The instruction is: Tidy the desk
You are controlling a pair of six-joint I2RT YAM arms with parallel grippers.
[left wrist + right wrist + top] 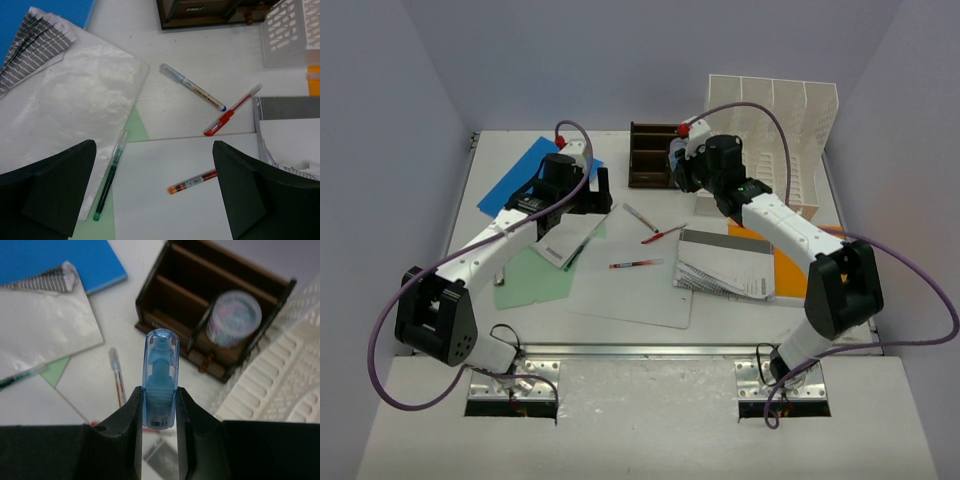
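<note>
Pinching a blue clear case [161, 380], right fingers [127, 430] near organizer [186, 271] holding a round tub [234, 317]; left fingers [55, 185] wide.

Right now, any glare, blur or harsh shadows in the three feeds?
Top external: even light, only soft shadows on the desk, sharp throughout. Left wrist: sheen on the clear plastic sleeve, the red pen crisp. Right wrist: the blue translucent item in the right pincer is sharp; the round tub in the wooden organizer looks softer.
</note>
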